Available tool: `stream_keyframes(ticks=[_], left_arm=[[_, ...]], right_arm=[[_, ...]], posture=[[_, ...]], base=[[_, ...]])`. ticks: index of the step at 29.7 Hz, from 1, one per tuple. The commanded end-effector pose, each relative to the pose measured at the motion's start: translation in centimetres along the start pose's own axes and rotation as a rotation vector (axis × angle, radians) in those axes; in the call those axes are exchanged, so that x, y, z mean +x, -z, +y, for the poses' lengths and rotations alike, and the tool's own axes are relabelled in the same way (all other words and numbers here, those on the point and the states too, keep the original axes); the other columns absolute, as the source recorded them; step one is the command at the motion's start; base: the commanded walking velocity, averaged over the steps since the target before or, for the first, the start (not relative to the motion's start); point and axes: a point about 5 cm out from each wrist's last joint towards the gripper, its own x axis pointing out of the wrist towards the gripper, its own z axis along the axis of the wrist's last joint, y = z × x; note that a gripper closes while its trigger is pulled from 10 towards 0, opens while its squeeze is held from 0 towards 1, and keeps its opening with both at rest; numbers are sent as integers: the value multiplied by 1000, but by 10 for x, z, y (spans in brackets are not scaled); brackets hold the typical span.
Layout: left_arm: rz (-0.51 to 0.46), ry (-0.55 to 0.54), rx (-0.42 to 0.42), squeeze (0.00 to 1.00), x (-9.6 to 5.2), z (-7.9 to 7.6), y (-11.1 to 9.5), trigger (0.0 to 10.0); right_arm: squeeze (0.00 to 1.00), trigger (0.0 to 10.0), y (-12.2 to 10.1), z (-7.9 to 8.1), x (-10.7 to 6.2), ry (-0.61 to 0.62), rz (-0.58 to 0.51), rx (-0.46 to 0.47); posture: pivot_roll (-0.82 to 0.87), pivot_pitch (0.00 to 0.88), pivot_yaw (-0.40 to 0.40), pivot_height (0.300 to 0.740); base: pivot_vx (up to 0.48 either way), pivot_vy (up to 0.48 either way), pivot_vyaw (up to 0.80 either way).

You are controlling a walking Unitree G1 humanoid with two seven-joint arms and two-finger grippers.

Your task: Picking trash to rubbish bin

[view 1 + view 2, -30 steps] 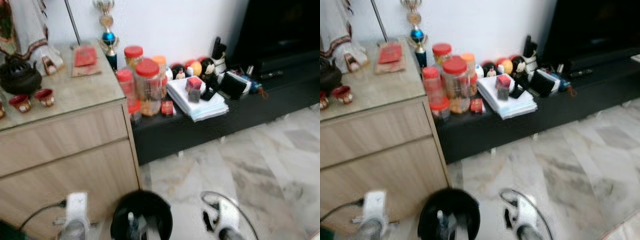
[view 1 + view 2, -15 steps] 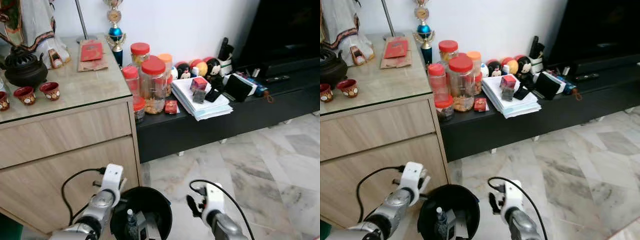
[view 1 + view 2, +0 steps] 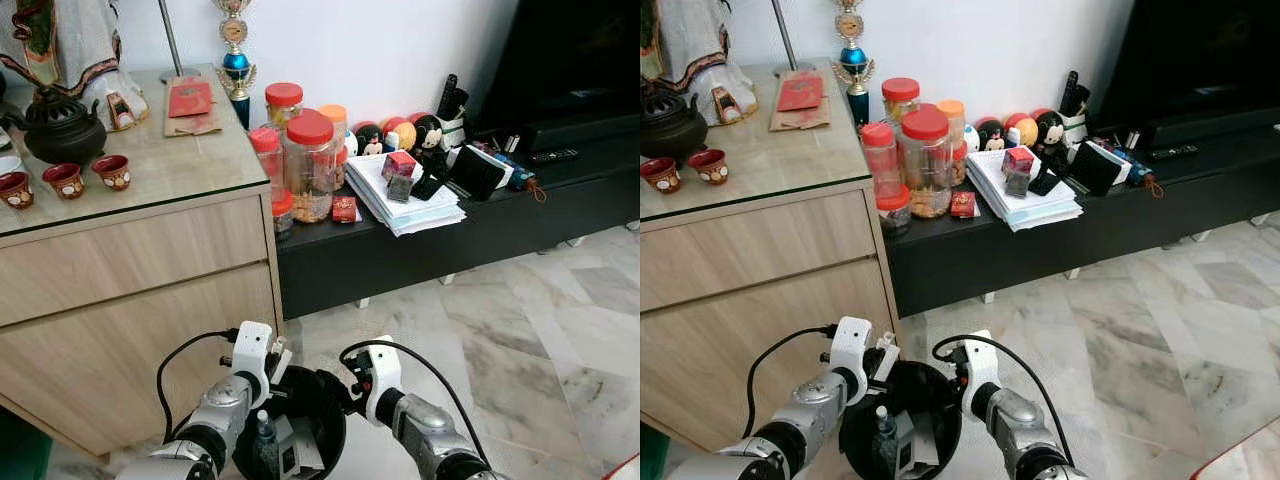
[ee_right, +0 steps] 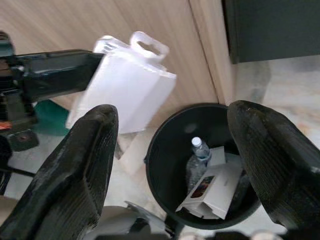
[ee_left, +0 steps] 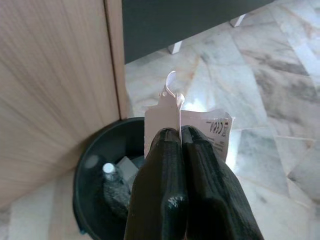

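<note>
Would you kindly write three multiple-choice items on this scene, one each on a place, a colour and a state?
1. Where is the rubbish bin?
A. on the floor beside the wooden cabinet
B. on the cabinet top
C. on the black TV bench

2. What colour is the bin?
A. white
B. black
C. green

3. The left end effector is:
A. wide open
B. shut on nothing
C. shut on a white packet

Answers: 1 A, it stands on marble by the cabinet; 2 B, its wall is black; 3 C, its fingers pinch the packet.

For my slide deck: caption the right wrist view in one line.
Open right gripper above the black bin, left gripper holding white packaging beside it.
</note>
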Motion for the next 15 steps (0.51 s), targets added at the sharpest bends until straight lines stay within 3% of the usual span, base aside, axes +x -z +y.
stream_keyframes(ticks=[1, 13, 14, 15], left_arm=[[-8, 18, -14, 0, 2, -3, -4, 10000], [-6, 62, -21, 0, 3, -12, -4, 10000], [-10, 66, -27, 94, 3, -13, -4, 10000], [-12, 66, -23, 376, 4, -13, -4, 10000]], right_arm=[[0, 10000, -14, 0, 3, -23, -35, -30], [0, 10000, -15, -5, -4, -35, -56, -50], [0, 10000, -14, -6, -4, -36, -57, -49], [0, 10000, -14, -6, -4, -35, -56, -49]], posture=[[-58, 53, -39, 740], [-88, 91, -59, 740], [-88, 96, -61, 740], [-88, 97, -62, 740]], base=[[0, 0, 0], [0, 0, 0], [0, 0, 0], [0, 0, 0]])
